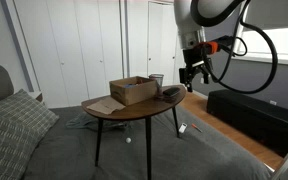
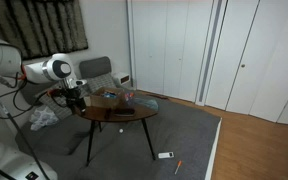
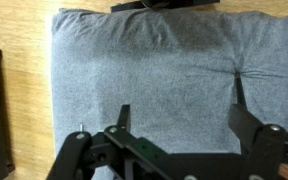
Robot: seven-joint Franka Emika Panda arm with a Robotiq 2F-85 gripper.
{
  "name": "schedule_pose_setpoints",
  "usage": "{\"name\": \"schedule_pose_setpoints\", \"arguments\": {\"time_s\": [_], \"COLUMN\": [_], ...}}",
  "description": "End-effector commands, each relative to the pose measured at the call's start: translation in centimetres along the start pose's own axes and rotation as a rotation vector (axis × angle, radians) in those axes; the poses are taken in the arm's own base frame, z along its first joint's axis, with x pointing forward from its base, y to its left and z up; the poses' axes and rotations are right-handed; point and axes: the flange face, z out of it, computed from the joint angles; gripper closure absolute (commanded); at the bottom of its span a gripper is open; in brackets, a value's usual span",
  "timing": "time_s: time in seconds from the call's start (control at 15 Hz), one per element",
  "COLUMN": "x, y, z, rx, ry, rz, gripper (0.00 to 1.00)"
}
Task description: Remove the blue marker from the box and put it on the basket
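A brown cardboard box [image 1: 132, 90] stands open on the round wooden table [image 1: 109, 108]. The blue marker is not visible in any view. A small wire-like container [image 1: 156, 79], possibly the basket, stands behind the box; in an exterior view it is too small to make out clearly. My gripper [image 1: 191, 78] hangs in the air just off the table's edge, beside a dark flat object [image 1: 170, 93]. It also shows in an exterior view [image 2: 76, 100]. In the wrist view my gripper [image 3: 181, 110] is open and empty over a grey fabric surface [image 3: 164, 60].
A grey armchair [image 2: 99, 70] and a grey cushion [image 1: 14, 125] stand near the table. A black bench [image 1: 254, 110] stands beside the arm. Small items [image 2: 166, 155] lie on the carpet. The wrist view shows wooden floor [image 3: 24, 60] at the left.
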Motion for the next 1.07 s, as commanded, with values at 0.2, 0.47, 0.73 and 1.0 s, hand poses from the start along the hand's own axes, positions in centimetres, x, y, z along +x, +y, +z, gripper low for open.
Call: {"name": "schedule_pose_setpoints", "arguments": {"time_s": [0.2,0.47,0.73,1.0], "x": [0.0,0.0,2.9,6.7], "y": [0.0,0.0,-0.2,1.2], "z": [0.0,0.0,-1.0,-2.3], "rx": [0.000,0.000,0.099,0.190], "ry": [-0.001,-0.001,-0.077,-0.112], "rz": [0.000,0.000,0.171,0.329], "gripper": [0.00,0.00,0.00,0.00]}}
